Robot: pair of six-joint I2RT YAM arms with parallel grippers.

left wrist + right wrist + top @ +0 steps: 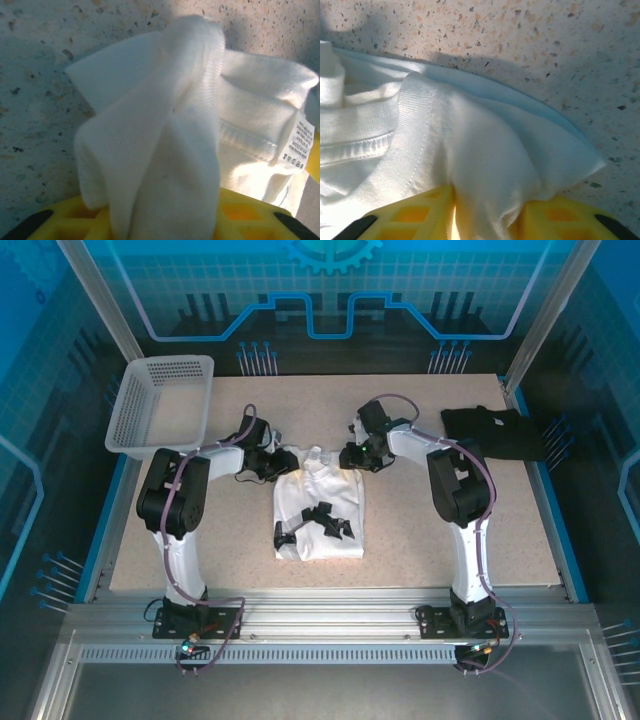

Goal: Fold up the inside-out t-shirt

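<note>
The inside-out t-shirt (320, 502) lies in the middle of the table, a narrow white shape with small dark marks on it. My left gripper (279, 462) is at its far left corner and my right gripper (352, 457) at its far right corner, on either side of the collar. In the left wrist view a bunched fold of the t-shirt (165, 150) runs down between the yellow fingers (240, 212), closing on the cloth; a care label (299, 145) shows by the collar. In the right wrist view a ridge of the t-shirt (485, 160) is between the closing yellow fingers (410, 215).
A black folded garment (495, 430) lies at the far right of the table. A white mesh basket (165, 405) stands at the far left corner. The speckled table (450, 530) ends in blue rails left and right.
</note>
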